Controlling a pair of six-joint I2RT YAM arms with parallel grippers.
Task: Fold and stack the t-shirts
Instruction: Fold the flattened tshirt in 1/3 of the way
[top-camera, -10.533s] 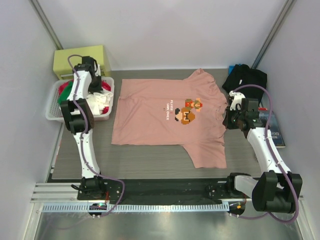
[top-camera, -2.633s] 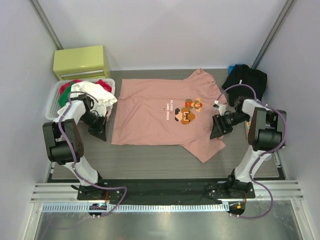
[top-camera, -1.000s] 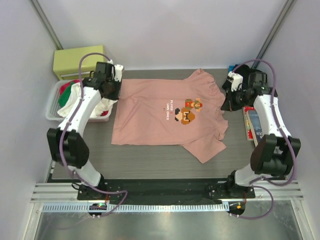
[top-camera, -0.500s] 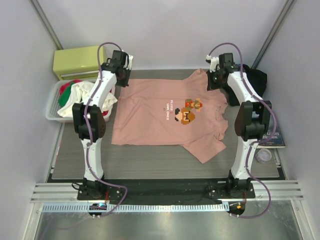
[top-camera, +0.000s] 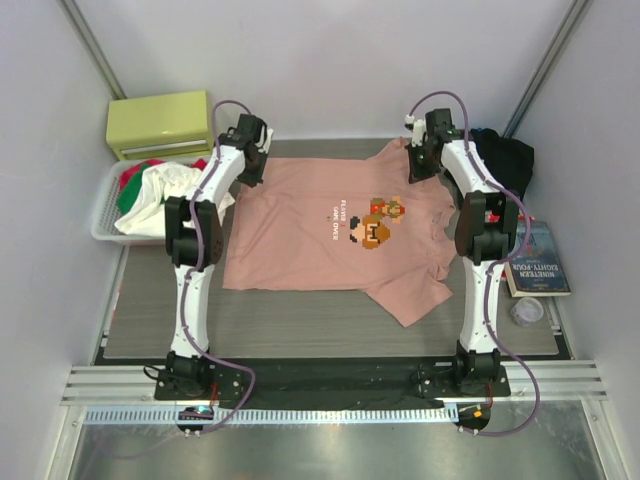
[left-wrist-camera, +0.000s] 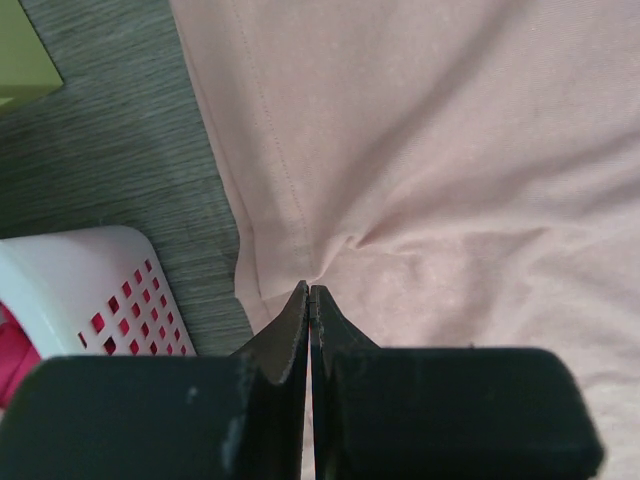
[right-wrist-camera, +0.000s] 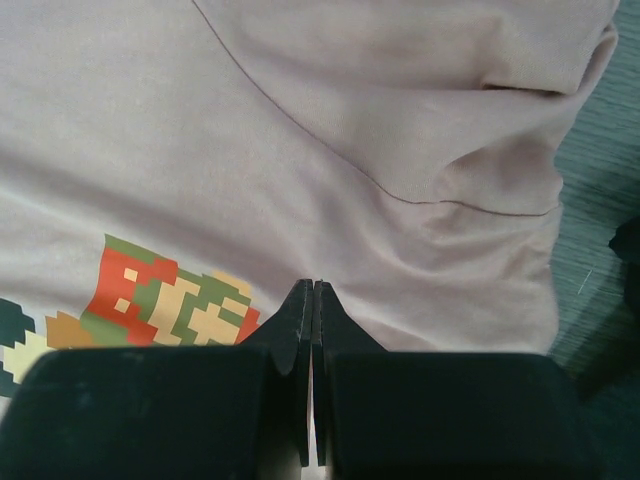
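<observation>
The salmon-pink t-shirt (top-camera: 300, 235) lies spread on the table, print up, with its near sleeve sticking out. It also fills the left wrist view (left-wrist-camera: 450, 150) and the right wrist view (right-wrist-camera: 300, 130). My left gripper (top-camera: 250, 168) is at the shirt's far left corner, shut (left-wrist-camera: 310, 288), and its tips are empty above the cloth beside a crease. My right gripper (top-camera: 413, 170) is at the far right, near the far sleeve, shut (right-wrist-camera: 313, 284) and empty over the cloth just above the pixel print (right-wrist-camera: 165, 300). The black t-shirt (top-camera: 503, 155) lies bunched at the far right.
A white basket (top-camera: 105, 228) holding clothes stands at the left, its corner showing in the left wrist view (left-wrist-camera: 90, 290). A yellow-green box (top-camera: 160, 120) is behind it. A book (top-camera: 538, 262) and a small clear cup (top-camera: 527, 311) lie at the right.
Both arms have swung from the table's sides to the shirt's far edge, and the right one has lowered. The shirt's near sleeve was moved earlier. The shirt has not shifted in the last second.
</observation>
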